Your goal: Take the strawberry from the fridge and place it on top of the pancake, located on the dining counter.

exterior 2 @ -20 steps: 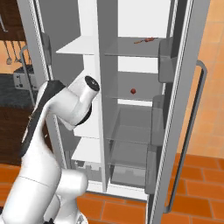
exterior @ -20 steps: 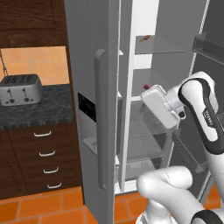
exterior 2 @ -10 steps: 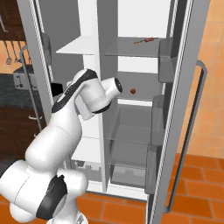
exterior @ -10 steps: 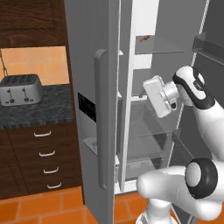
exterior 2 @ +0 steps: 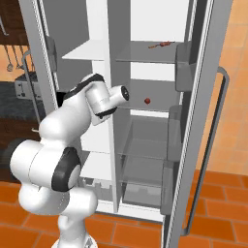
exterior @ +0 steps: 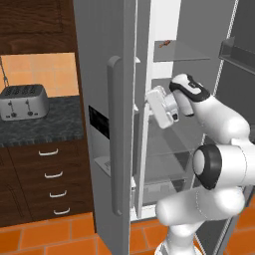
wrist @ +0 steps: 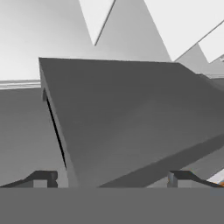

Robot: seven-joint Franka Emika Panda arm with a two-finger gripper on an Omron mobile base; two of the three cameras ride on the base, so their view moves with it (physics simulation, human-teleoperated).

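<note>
The fridge (exterior 2: 203, 72) stands with both doors swung open, showing white shelves. A small red strawberry (exterior 2: 147, 100) rests on the middle glass shelf of the right compartment. My white hand (exterior: 162, 106) hovers at that shelf's height in front of the centre divider, left of the strawberry and apart from it. In the hand view my gripper (wrist: 113, 178) is open, its dark fingertips (wrist: 41, 178) spread wide with nothing between them, facing a grey slanted panel. The pancake and the dining counter are out of view.
A thin reddish-brown item (exterior 2: 160, 45) lies on the upper shelf. Door bins (exterior 2: 174, 126) line the right door. The left door with its long handle (exterior: 115, 139) stands close to my hand. A toaster (exterior: 23, 102) sits on the black counter (exterior: 50, 127) above drawers.
My hand has risen slightly and swung leftward toward the fridge's centre divider, with the elbow folding in. The jaws have stayed open. Fridge and strawberry have not moved.
</note>
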